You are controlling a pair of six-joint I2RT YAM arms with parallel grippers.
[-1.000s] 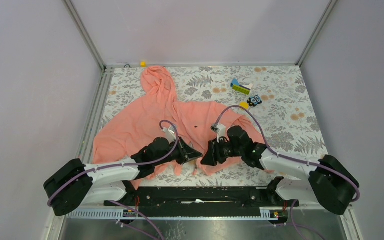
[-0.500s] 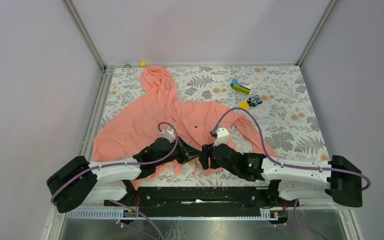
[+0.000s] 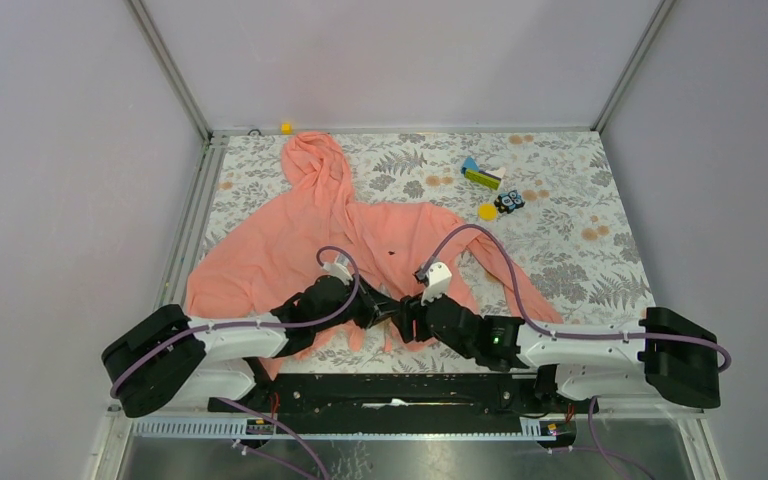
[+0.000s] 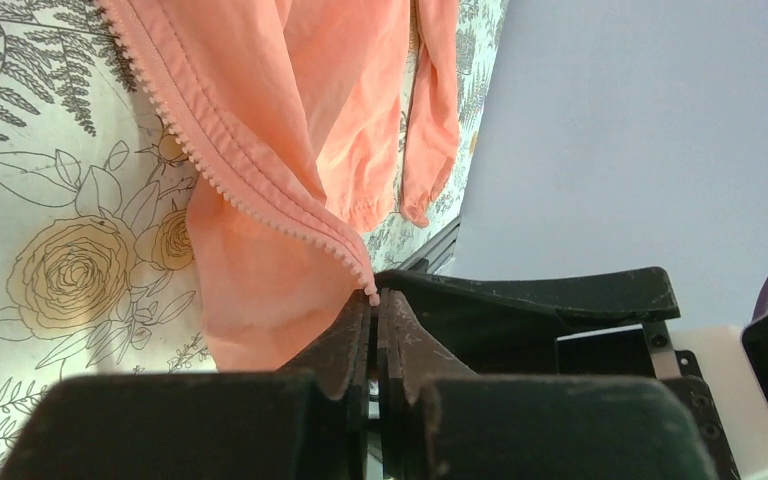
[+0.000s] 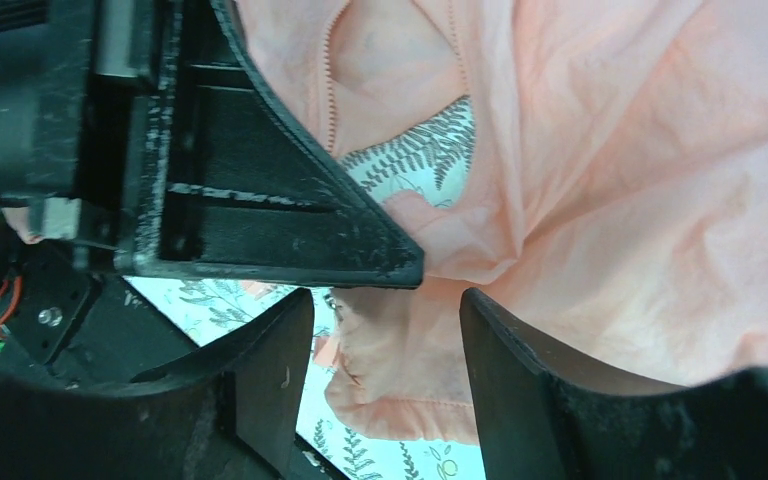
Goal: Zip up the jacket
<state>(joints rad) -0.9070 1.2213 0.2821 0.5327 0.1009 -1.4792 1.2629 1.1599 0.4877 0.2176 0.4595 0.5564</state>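
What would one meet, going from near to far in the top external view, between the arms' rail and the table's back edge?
black mounting rail → left gripper, shut on the jacket at its bottom edge → small dark mark on the chest → hood → small yellow block. The right gripper is level with the left one, so it is left out.

Bright, even light from above leaves only faint shadows. In my left wrist view, my left gripper (image 4: 374, 297) blurs toward six o'clock; the jacket (image 4: 290, 100) at twelve is sharp.
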